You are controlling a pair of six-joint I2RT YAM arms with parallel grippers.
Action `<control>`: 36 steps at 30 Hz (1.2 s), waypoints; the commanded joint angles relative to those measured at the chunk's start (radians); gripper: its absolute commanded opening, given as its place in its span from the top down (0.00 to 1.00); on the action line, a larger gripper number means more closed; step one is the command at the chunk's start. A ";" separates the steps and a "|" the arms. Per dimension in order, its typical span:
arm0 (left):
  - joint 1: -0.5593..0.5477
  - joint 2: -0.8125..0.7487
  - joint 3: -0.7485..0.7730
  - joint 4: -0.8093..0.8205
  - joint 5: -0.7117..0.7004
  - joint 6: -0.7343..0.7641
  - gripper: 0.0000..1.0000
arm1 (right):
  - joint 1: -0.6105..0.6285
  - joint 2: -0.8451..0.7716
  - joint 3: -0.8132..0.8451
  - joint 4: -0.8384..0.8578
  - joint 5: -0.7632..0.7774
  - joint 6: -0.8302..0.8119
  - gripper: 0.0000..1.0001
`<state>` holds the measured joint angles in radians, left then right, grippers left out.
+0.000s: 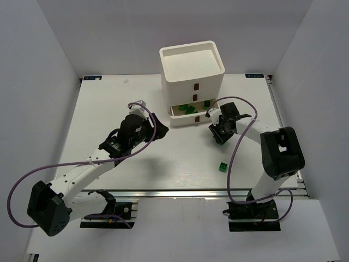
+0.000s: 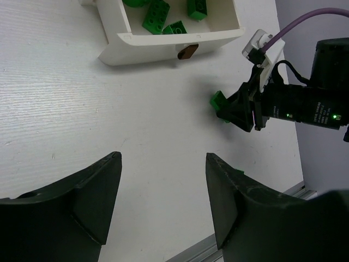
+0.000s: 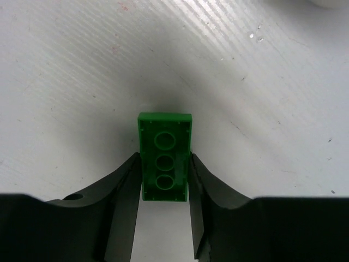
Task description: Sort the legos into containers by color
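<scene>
- Right gripper [image 3: 163, 183]: the jaws are clamped on the two long sides of one brick, with a finger [image 3: 122, 196] pressed against each side.
- Held brick [image 3: 164, 155]: dark green and oblong, turned underside up so that three round tubes show. Its near half sits between the fingertips and its far half sticks out past them. The white table [image 3: 71, 71] is close beneath; whether the brick touches it cannot be told.
- The same brick in the left wrist view [image 2: 218, 101]: a green corner at the tip of the right gripper [image 2: 232, 109], near the front of the open drawer but apart from it.
- Left gripper [image 2: 163, 161]: the jaws stand well apart with only bare table between them. It points toward the drawer front and the right gripper.
- Drawer unit [image 1: 191, 76]: white and square, at the far middle of the table [image 1: 109, 109], with a top tray [image 1: 191, 57]. The two upper drawers are shut.
- Bottom drawer [image 2: 163, 41]: pulled out, with its brown handle [image 2: 187, 52] facing the arms.
- Dark green bricks [image 2: 155, 16]: several lie inside the bottom drawer.
- Loose brick [image 1: 223, 166]: dark green, alone on the table on the near side of the right gripper [image 1: 221, 131], well apart from the drawer.
- Left gripper in the overhead view [image 1: 158, 126]: left of the drawer front.
</scene>
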<state>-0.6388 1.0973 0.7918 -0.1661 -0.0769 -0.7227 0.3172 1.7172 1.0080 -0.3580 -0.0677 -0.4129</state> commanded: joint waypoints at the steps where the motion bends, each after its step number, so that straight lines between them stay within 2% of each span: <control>1: 0.002 0.012 0.038 -0.019 0.020 0.020 0.28 | 0.002 -0.081 -0.034 0.005 -0.074 -0.090 0.90; 2: 0.002 0.016 0.043 -0.023 0.028 0.026 0.28 | 0.000 -0.108 -0.022 0.001 -0.124 -0.139 0.97; 5: 0.002 0.022 0.044 -0.020 0.035 0.034 0.28 | -0.001 -0.198 0.013 -0.003 -0.332 -0.465 1.00; 6: 0.002 0.024 0.043 -0.016 0.037 0.034 0.28 | 0.000 -0.214 0.017 0.019 -0.333 -0.466 1.00; 7: 0.002 0.024 0.043 -0.013 0.039 0.035 0.28 | 0.002 -0.225 0.018 0.040 -0.374 -0.581 1.00; 10: 0.002 0.030 0.047 -0.006 0.045 0.040 0.28 | 0.005 -0.188 0.043 0.155 -0.403 -0.740 1.00; 12: 0.002 0.036 0.053 -0.004 0.051 0.045 0.28 | 0.008 -0.125 0.105 0.151 -0.408 -0.780 1.00; 16: 0.002 0.024 0.050 -0.006 0.054 0.049 0.28 | 0.013 0.066 0.358 0.113 -0.376 -0.810 1.00; 19: 0.002 0.007 0.037 0.002 0.054 0.046 0.28 | 0.022 0.142 0.441 0.138 -0.344 -0.856 0.98; 22: 0.002 -0.004 0.029 0.002 0.052 0.043 0.28 | 0.029 0.194 0.495 0.125 -0.331 -0.880 0.86; 23: 0.002 -0.005 0.027 0.002 0.052 0.043 0.27 | 0.031 0.200 0.529 0.110 -0.333 -0.889 0.64; 24: 0.002 -0.005 0.030 -0.001 0.052 0.043 0.27 | 0.031 0.205 0.540 0.091 -0.337 -0.897 0.55; 25: 0.002 -0.004 0.030 0.000 0.054 0.045 0.27 | 0.029 0.206 0.547 0.077 -0.339 -0.896 0.49; 26: 0.002 -0.004 0.032 0.003 0.055 0.045 0.27 | 0.031 0.202 0.544 0.067 -0.345 -0.897 0.38; 30: 0.002 0.015 0.037 0.023 0.075 0.046 0.26 | 0.026 0.164 0.494 0.088 -0.350 -0.865 0.29; 34: 0.002 0.078 0.079 0.051 0.143 0.069 0.27 | 0.022 0.122 0.500 0.094 -0.345 -0.724 0.29; 36: -0.007 0.137 0.131 0.048 0.184 0.095 0.33 | 0.019 0.110 0.514 0.088 -0.331 -0.651 0.32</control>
<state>-0.6388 1.1801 0.8413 -0.1493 0.0265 -0.6693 0.3420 1.9087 1.4940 -0.2909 -0.3985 -1.1824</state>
